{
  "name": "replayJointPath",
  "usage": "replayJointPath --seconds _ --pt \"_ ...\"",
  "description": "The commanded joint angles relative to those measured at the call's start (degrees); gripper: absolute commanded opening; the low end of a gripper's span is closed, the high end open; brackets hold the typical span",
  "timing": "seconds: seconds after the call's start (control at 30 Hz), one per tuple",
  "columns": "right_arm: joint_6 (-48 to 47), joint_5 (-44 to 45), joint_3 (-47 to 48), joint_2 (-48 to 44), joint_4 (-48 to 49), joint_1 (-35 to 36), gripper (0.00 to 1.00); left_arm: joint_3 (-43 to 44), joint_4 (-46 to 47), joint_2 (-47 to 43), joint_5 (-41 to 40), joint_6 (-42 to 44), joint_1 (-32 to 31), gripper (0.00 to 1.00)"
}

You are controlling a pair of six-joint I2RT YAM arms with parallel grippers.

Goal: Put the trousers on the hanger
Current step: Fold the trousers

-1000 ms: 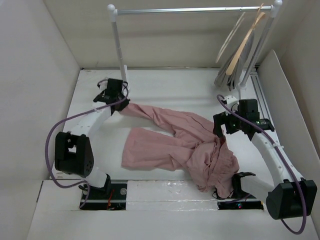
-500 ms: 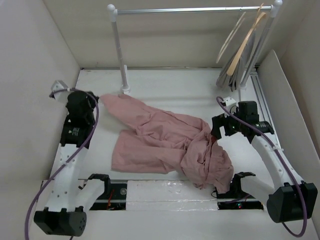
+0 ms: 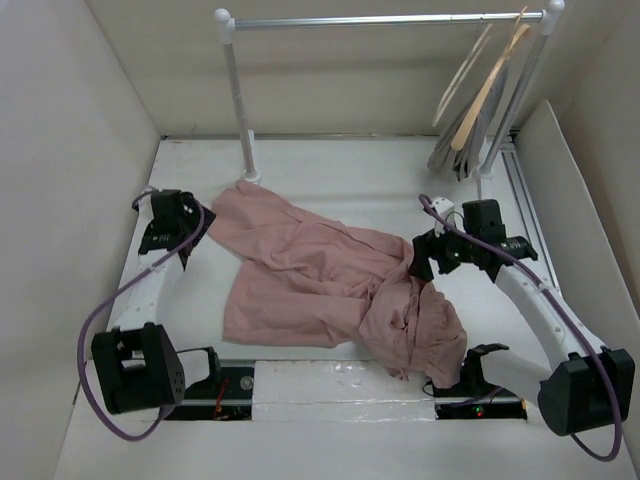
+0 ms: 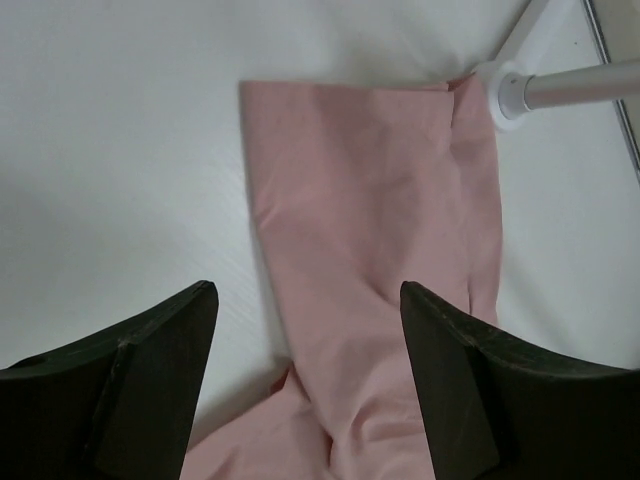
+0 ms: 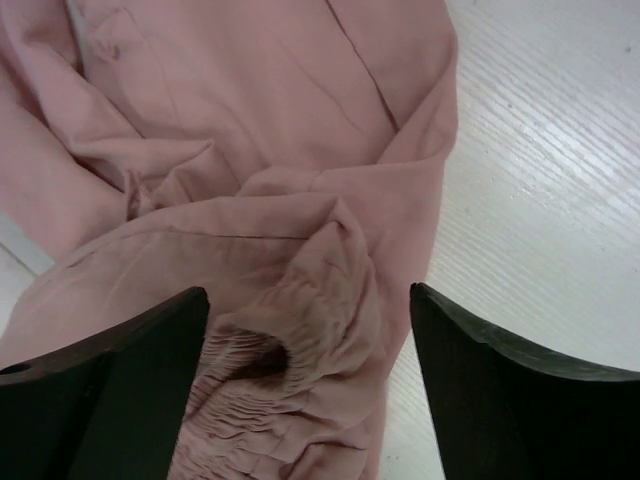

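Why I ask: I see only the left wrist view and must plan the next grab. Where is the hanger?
Observer: The hanger hangs on the rail at the far right, next to a darker wooden hanger.
Operator: What is the right claw doing?
Observer: The right claw is open just above the gathered waist of the trousers, not closed on it.
Operator: How do the trousers lie overall?
Observer: They are spread across the table, legs pointing left, waist bunched at the near right.
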Motion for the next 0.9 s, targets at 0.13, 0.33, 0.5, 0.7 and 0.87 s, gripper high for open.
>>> replayJointPath --seconds 0.13,0.33,0.5,0.7,0.87 --pt "-0.2 -0.3 3.3 -3.3 0.7 3.4 0.94 6.8 2.3 21.4 2.4 4.7 0.0 0.69" --pt "1.6 6.6 1.8 -2.0 1.1 3.4 0.88 7.6 6.2 26.5 6.3 4.5 0.0 0.61" --pt "3.4 8.1 1.2 -1.0 0.0 3.4 0.85 9.3 7.9 29.4 7.9 3.8 0.0 0.42" --pt "3.9 5.1 0.2 -0.4 -1.6 3.4 0.79 12.3 8.7 31.9 9.0 3.1 0.0 0.0" --pt "3.7 4.9 1.7 1.4 -0.5 3.4 0.2 13.2 8.6 31.3 7.4 3.2 0.0 0.0"
